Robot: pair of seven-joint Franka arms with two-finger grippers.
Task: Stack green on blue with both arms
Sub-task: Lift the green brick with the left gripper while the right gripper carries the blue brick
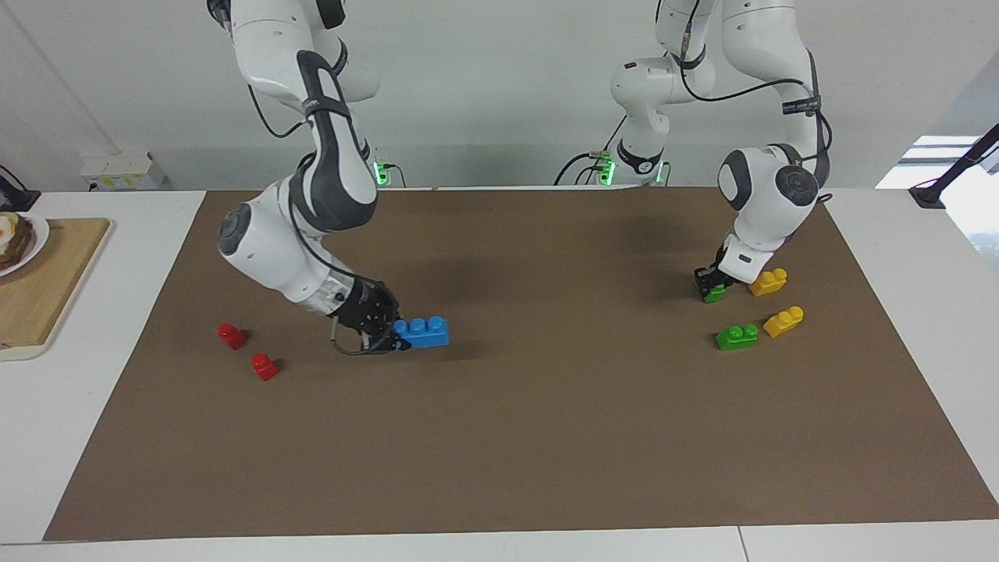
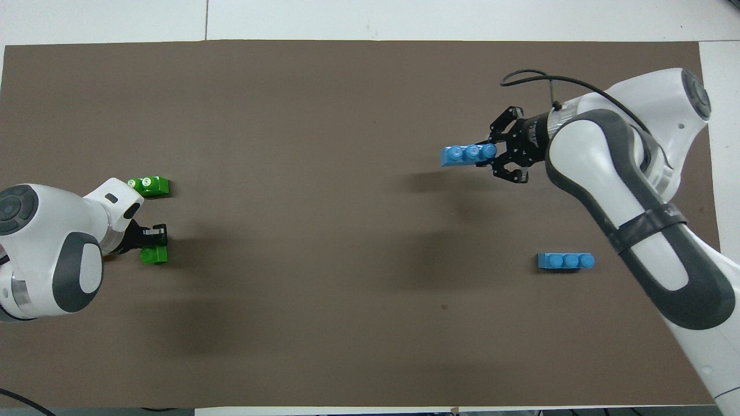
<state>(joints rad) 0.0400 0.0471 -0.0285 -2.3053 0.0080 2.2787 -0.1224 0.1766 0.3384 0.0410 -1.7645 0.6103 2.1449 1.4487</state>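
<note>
My right gripper is shut on one end of a blue three-stud brick and holds it level well above the brown mat, toward the right arm's end. A second blue brick lies on the mat nearer to the robots; the right arm hides it in the facing view. At the left arm's end, my left gripper is shut on a green two-stud brick that sits on the mat. Another green brick lies farther from the robots.
Two yellow bricks lie beside the green ones, toward the left arm's end. Two small red bricks lie at the right arm's end. A wooden board with a plate rests off the mat there.
</note>
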